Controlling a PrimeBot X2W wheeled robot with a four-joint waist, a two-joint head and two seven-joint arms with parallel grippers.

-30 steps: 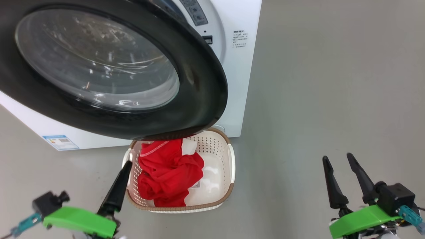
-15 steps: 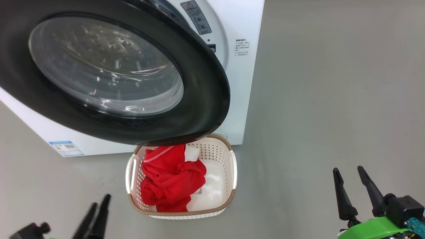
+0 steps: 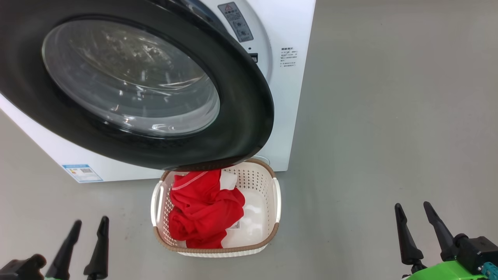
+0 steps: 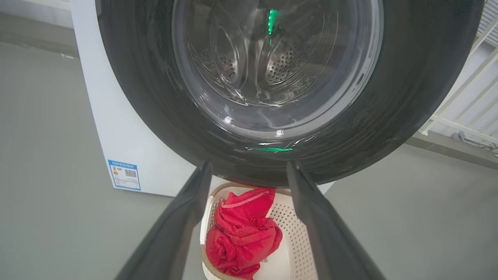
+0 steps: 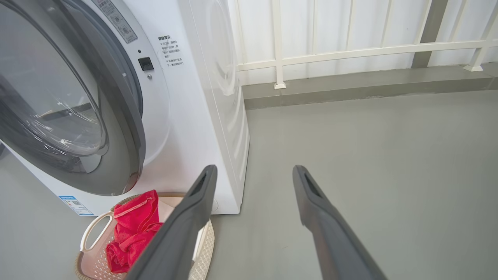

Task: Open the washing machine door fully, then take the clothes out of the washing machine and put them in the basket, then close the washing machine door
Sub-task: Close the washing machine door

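The washing machine door [image 3: 241, 116], black-rimmed with a glass bowl, stands ajar from the white washing machine [image 3: 290, 101] and overhangs the far end of the basket [image 3: 277, 202]. The red clothes [image 3: 202, 212] lie in the basket's left half. My left gripper [image 3: 91, 220] is open low at the left, apart from the basket. My right gripper [image 3: 411, 204] is open at the lower right over bare floor. The left wrist view looks between the left gripper [image 4: 249, 164] at the door [image 4: 408, 101], the clothes [image 4: 241, 237] and the basket [image 4: 291, 233]. In the right wrist view the right gripper [image 5: 255, 167] faces the machine's corner [image 5: 218, 128].
Grey floor [image 3: 389, 116] spreads to the right of the machine. A white railing [image 5: 350, 50] and a raised kerb [image 5: 350, 91] run behind it. A blue sticker [image 3: 82, 173] marks the machine's base.
My left gripper has drawn back from the basket's left handle towards the lower left and its fingers have parted. The head view has shifted slightly. The clothes and basket lie as before.
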